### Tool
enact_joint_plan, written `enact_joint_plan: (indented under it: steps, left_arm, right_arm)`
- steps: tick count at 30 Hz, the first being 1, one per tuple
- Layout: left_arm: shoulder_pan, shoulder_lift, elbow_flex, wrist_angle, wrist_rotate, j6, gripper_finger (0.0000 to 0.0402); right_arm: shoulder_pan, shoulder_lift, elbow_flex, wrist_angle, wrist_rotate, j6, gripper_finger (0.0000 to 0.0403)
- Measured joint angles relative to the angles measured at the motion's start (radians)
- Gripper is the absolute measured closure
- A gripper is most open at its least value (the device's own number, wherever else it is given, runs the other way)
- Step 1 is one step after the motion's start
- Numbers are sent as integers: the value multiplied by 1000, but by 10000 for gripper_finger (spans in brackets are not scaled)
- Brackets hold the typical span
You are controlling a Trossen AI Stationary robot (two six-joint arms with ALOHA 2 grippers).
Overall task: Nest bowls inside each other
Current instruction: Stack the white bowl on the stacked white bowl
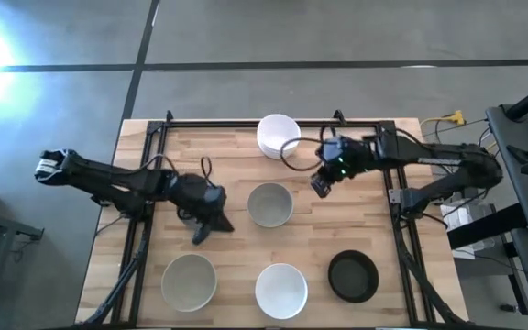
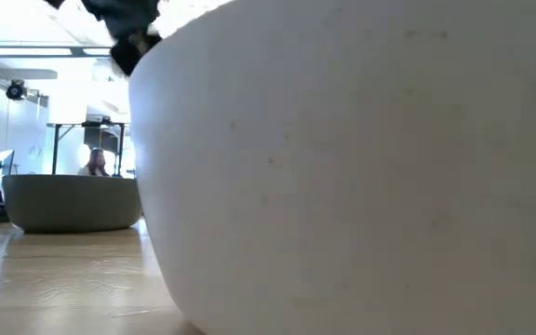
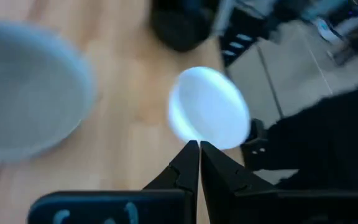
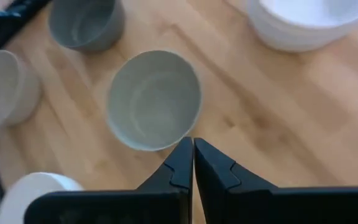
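Six places on the wooden table hold bowls. A stack of white bowls (image 1: 278, 136) stands at the far middle, a grey bowl (image 1: 270, 204) at the centre and another grey bowl left of it. Along the near edge stand a pale grey bowl (image 1: 189, 281), a white bowl (image 1: 280, 290) and a black bowl (image 1: 353, 276). Each rests on its base. My left gripper (image 1: 207, 229) hangs shut, left of the centre bowl, pointing toward the white bowl (image 3: 209, 109). My right gripper (image 1: 322, 186) hangs shut just right of the centre grey bowl (image 4: 154, 99), above the table. Neither holds anything.
A black metal frame (image 1: 159, 137) borders the table's left, far and right sides. Cables and equipment (image 1: 456, 119) lie beyond the right edge. In the low view the near white bowl (image 2: 361, 167) fills most of the picture. A person (image 2: 93, 163) sits far behind the table.
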Motion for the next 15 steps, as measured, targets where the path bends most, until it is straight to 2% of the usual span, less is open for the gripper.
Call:
enact_joint_plan:
  steps: [5,11,15]
  left_arm:
    - [-64,116,91,6,-86,45,402]
    - [-66,284,206,3,-57,73,402]
    - [-66,391,257,3,-44,-29,401]
  right_arm:
    - [47,-91,-157,114,0,121,394]
    - [89,-155,-285,155,-1,237,394]
    - [128,-191,-333,169,-1,253,394]
